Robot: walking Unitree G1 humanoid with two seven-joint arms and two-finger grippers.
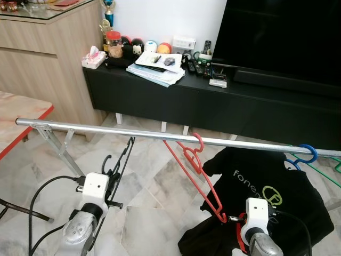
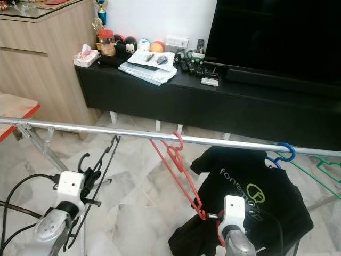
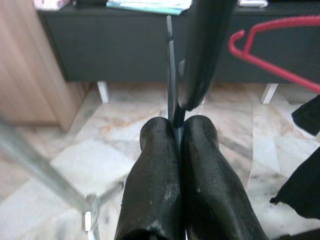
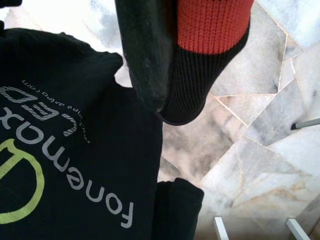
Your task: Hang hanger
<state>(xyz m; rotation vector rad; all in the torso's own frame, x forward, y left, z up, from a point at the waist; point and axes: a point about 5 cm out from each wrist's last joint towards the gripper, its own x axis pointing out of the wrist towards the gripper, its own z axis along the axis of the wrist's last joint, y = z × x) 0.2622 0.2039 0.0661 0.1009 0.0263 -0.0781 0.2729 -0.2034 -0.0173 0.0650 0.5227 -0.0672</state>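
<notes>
Here a long silver rail (image 1: 160,136) runs across the room, in front of a black TV cabinet (image 1: 213,101). A black shirt (image 1: 266,197) hangs below it. A red hanger (image 1: 194,160) hooks on the rail. The left gripper (image 3: 177,135) pinches a black hanger (image 1: 120,160) tight, just under the rail. The right gripper (image 4: 167,105) is closed and holds nothing.

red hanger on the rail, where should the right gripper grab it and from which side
Probably the low corner of the red hanger, which hangs tilted from the rail with that corner toward the robot, near the right gripper. Come from below on the robot's side; the black shirt crowds the right.
</notes>
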